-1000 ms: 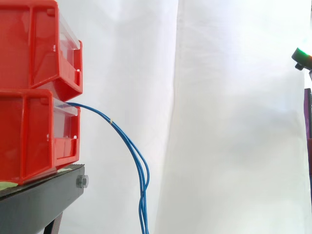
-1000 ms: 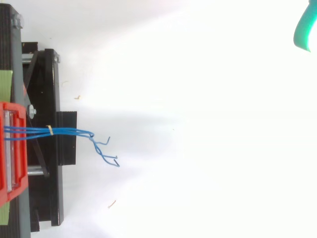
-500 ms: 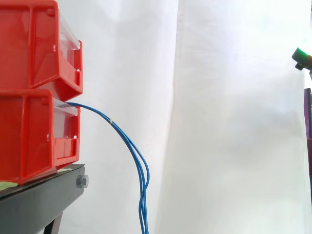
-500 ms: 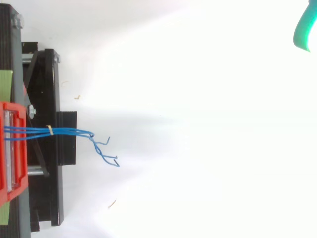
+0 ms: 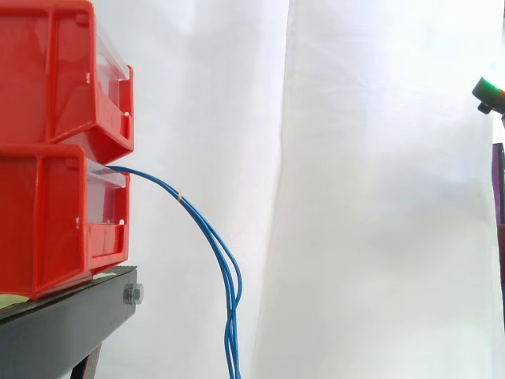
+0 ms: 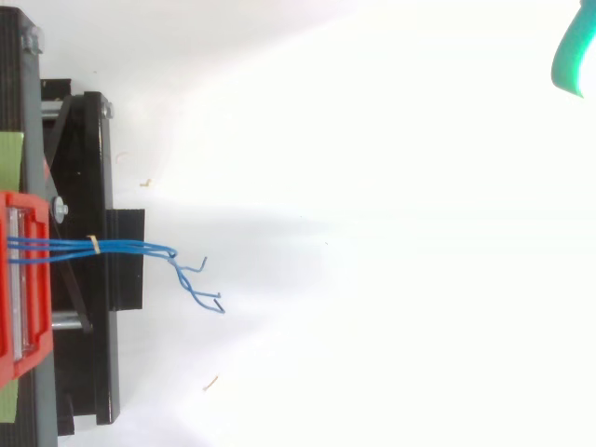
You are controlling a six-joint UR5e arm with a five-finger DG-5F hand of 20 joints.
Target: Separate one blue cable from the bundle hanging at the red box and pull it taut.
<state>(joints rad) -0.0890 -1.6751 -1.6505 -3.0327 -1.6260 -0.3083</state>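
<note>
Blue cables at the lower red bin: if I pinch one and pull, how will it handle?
Probably floppy: the blue cables droop in a curve from the lower red bin. Likely they hold some kinks, as their free ends look bent. The pale band ties them, so pulling one may drag the others.

Bright, even light floods the white curtain (image 5: pixel 379 197), leaving only soft grey folds. From above, the white floor (image 6: pixel 419 307) glares almost pure white, and a faint grey shadow stretches right from the black stand (image 6: pixel 93 279). The red bins (image 5: pixel 47 213) are brightly lit. The robot hand (image 6: pixel 570 60) glows green at the edge.
</note>
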